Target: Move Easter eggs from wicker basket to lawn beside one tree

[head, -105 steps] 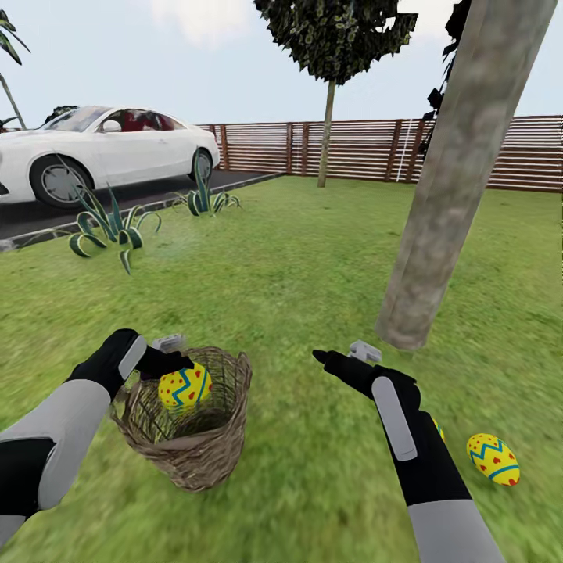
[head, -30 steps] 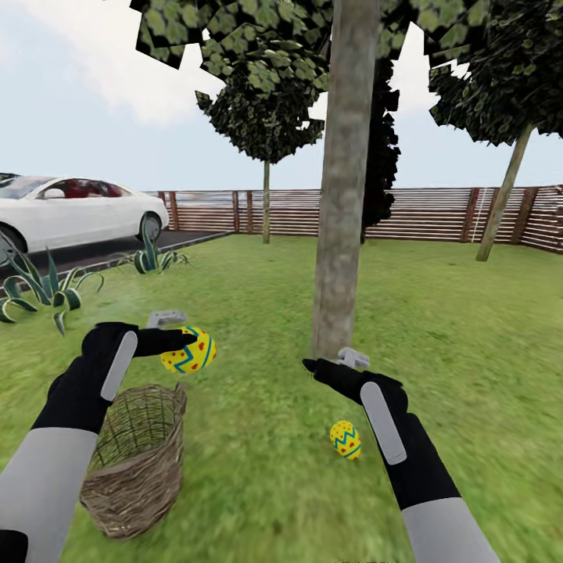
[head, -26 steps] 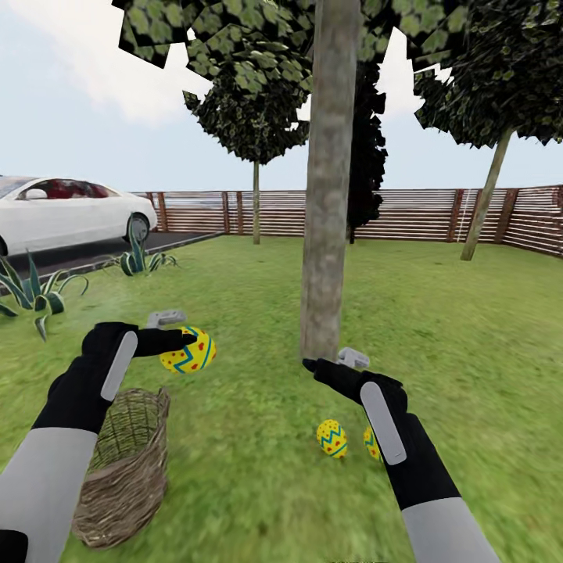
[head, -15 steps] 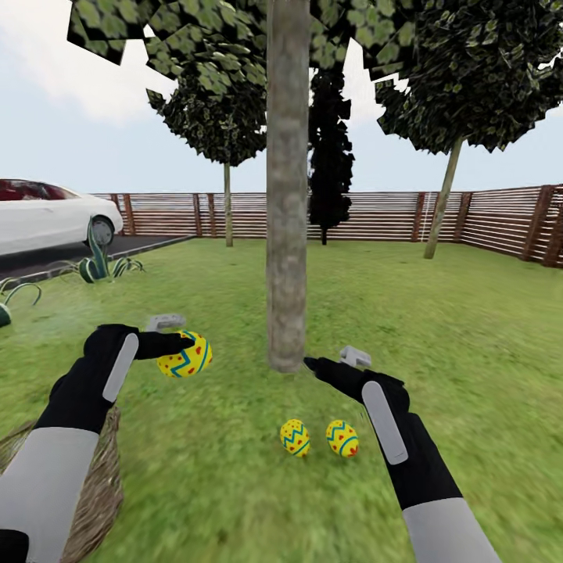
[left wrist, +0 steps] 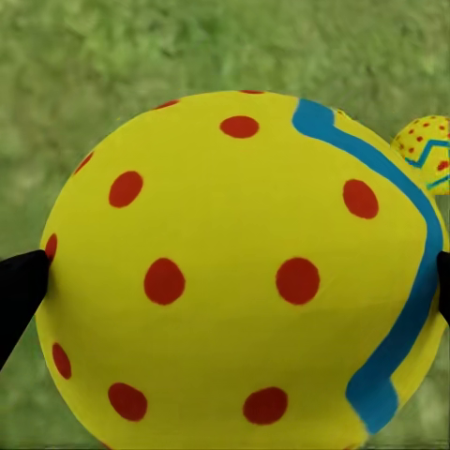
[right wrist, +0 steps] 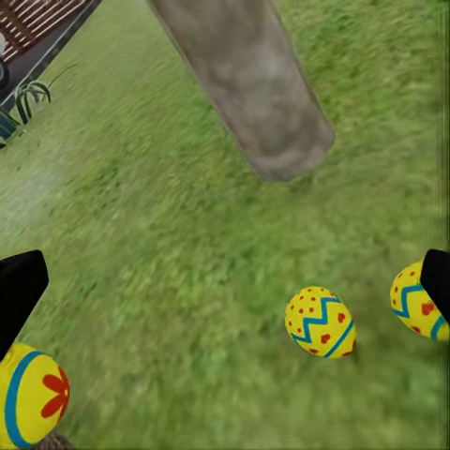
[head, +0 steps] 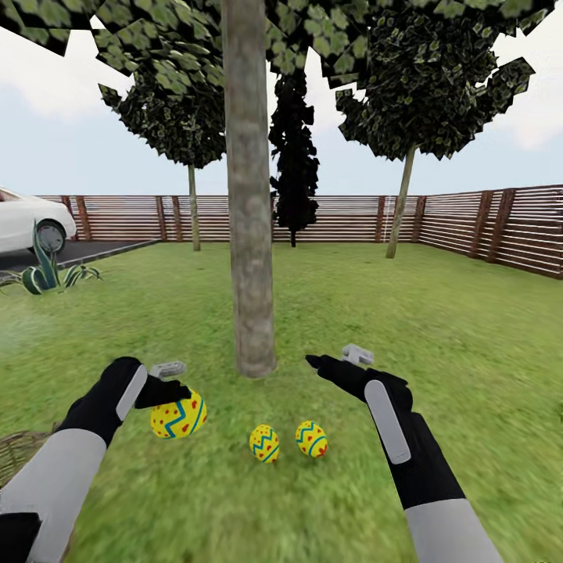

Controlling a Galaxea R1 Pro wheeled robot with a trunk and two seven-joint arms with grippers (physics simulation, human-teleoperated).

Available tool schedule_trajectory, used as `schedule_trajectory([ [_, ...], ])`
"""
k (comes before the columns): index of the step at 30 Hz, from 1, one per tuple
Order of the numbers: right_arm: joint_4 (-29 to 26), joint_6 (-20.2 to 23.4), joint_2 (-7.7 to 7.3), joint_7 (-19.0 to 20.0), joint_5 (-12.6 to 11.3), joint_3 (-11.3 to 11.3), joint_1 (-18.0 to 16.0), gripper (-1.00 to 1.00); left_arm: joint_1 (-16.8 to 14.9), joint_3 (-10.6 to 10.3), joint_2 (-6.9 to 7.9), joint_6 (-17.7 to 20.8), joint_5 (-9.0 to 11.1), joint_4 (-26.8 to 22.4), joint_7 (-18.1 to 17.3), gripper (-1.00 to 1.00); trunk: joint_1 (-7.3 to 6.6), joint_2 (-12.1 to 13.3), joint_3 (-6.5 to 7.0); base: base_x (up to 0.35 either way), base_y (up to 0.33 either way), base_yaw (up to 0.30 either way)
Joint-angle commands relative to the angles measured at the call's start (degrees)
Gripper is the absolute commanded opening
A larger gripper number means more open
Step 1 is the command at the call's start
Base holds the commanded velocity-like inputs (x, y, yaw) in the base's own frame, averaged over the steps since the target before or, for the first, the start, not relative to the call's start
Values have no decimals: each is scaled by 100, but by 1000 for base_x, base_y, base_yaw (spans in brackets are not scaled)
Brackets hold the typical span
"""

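From the head view my left hand (head: 166,389) grips the third yellow red-dotted egg (head: 179,414) at 9 o'clock of two grounded eggs (head: 264,442) below the grey-brown trunk (head: 249,195), my right hand (head: 336,361) spread empty; the left wrist view shows the lawn (left wrist: 112,56) beneath, so I'd lower before releasing; the right wrist view shows a free gap beside them.

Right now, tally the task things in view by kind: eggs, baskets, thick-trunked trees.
Easter eggs: 3, one held in the left claw as egg, two on the lawn
Wicker basket: 1
Thick-trunked tree: 1
Total: 5
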Motion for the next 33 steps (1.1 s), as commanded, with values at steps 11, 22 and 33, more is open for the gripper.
schedule_trajectory([
  [11, -13, 13, 9, -52, -61, 20, -4, 100, -25, 10, 0, 22, 19, 263, 77, -100, 0, -3, -1, 272, -25, -22],
  [22, -5, 13, 15, -52, -63, 30, -4, 100, -26, 14, 0, 22, 17, 269, 85, -100, 0, -3, 42, 254, -172, 0],
  [33, -1, 13, 23, -52, -63, 40, -4, 100, -26, 25, 0, 22, 26, 264, 315, -100, 0, -3, 44, 131, 17, 0],
])
